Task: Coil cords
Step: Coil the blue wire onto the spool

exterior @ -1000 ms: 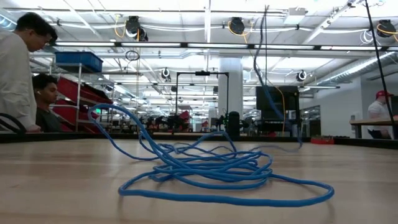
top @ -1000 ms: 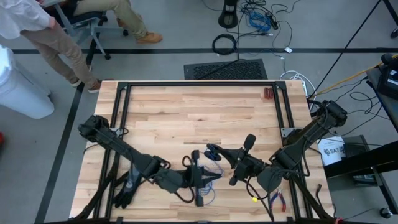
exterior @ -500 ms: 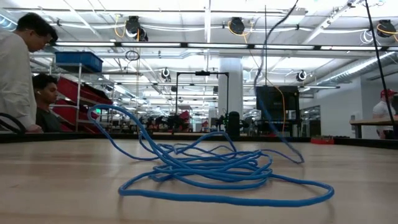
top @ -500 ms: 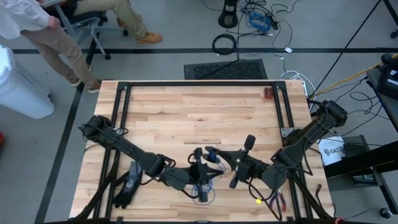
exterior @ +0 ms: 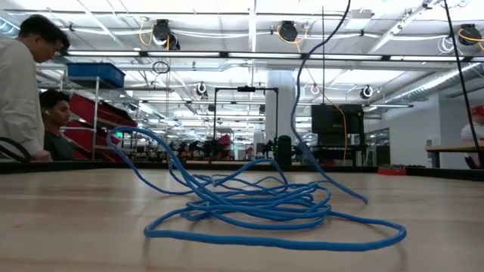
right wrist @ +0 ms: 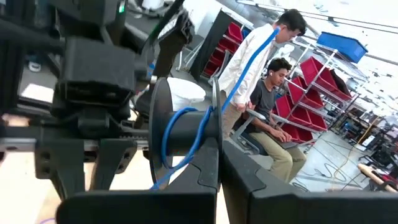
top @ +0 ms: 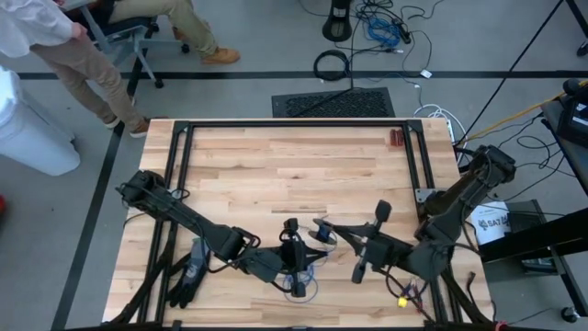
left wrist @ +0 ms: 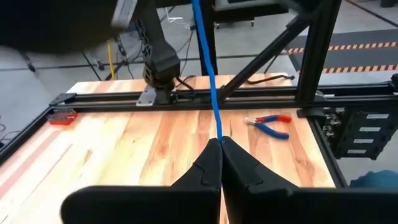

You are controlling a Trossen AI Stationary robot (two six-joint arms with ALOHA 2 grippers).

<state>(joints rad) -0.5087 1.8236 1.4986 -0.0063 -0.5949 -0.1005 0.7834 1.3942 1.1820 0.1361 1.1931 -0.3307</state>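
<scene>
From above, both arms meet at the near middle of the wooden table (top: 276, 165), where the left gripper (top: 296, 250) and the right gripper (top: 323, 232) sit close together over a small tangle of blue cord (top: 308, 267). A black glove (top: 188, 274) lies by the left arm; red-handled pliers (top: 411, 296) lie under the right arm.

At table height, the cord (exterior: 257, 208) sprawls in loose loops on the wood, one strand climbing out of sight; two people are at the far left.

The left wrist camera shows the left gripper (left wrist: 220, 142) pinched tight on the cord (left wrist: 208, 81), which runs taut away from its tips.

The right wrist camera shows the right gripper's fingers (right wrist: 211, 168) closed, with the cord (right wrist: 186, 127) looped at them.
</scene>
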